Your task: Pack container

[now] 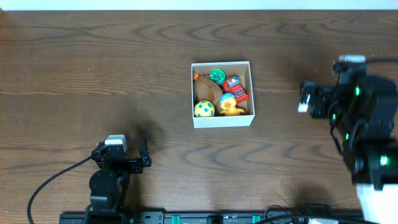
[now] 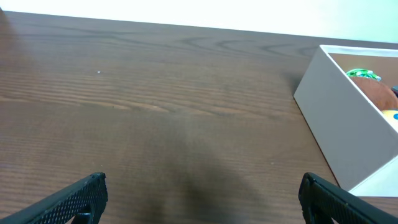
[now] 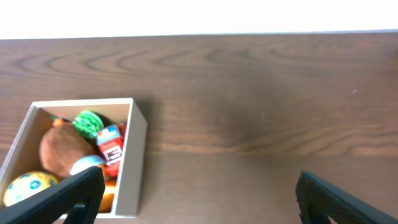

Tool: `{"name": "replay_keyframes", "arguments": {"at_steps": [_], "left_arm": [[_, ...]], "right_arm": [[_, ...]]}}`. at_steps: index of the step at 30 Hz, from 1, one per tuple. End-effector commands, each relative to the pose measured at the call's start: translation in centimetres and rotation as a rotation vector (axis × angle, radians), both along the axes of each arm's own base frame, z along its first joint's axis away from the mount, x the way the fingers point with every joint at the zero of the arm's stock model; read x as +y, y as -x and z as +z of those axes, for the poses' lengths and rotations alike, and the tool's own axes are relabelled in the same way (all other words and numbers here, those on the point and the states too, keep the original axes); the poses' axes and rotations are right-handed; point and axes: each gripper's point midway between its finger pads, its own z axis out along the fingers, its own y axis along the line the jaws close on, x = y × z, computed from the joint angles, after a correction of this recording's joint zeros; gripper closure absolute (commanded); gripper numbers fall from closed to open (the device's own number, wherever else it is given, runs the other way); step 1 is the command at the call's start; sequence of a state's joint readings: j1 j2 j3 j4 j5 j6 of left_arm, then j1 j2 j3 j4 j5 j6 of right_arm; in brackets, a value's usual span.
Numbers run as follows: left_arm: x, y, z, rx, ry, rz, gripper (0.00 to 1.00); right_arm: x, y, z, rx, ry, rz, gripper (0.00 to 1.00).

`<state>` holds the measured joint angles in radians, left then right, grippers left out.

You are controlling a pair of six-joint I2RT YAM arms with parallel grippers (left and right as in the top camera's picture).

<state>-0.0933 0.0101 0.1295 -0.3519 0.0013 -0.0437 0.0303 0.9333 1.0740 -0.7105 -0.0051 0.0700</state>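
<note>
The container [image 1: 222, 121] sits central on the worktop [image 1: 93, 62], toys [image 1: 208, 92] inside. The left end effector [image 2: 202, 190] and right end effector [image 3: 199, 186] both gape empty, well apart from it. The toys appear to lie below the rim, so nudging the thin wall is unlikely to spill one.

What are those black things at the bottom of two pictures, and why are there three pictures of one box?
Those black things are a robot's fingers. The robot has two arms at a wooden table. One picture comes from a camera above, and it shows the left arm and the right arm. The other two come from a little camera on each wrist, so the left gripper and the right gripper see their own fingers. Both are open and hold nothing. On the table stands the container, a white box. Inside it lie a green toy, a red toy, a brown toy and a yellow ball.
</note>
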Motion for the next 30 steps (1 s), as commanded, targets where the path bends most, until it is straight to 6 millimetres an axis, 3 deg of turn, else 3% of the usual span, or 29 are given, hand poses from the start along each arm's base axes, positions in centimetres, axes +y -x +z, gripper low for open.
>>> {"name": "replay_keyframes", "arguments": {"at_steps": [1, 9, 15, 26, 30], "left_arm": [[-0.1, 0.0, -1.0, 0.019, -0.015, -0.010, 0.02], [-0.1, 0.0, -1.0, 0.019, -0.015, -0.011, 0.02], [-0.1, 0.0, -1.0, 0.019, -0.015, -0.010, 0.02], [-0.1, 0.0, -1.0, 0.019, -0.015, -0.010, 0.02], [-0.1, 0.0, -1.0, 0.019, -0.015, -0.010, 0.02]], "right_arm": [[-0.4, 1.6, -3.2, 0.011, 0.077, 0.020, 0.01], [-0.4, 4.3, -9.8, -0.101, 0.067, 0.017, 0.01], [-1.5, 6.3, -14.8, -0.101, 0.063, -0.029, 0.01], [-1.6, 7.4, -17.4, -0.179, -0.007, -0.073, 0.01], [-1.7, 7.4, -16.9, -0.214, -0.010, -0.075, 0.01]]}}
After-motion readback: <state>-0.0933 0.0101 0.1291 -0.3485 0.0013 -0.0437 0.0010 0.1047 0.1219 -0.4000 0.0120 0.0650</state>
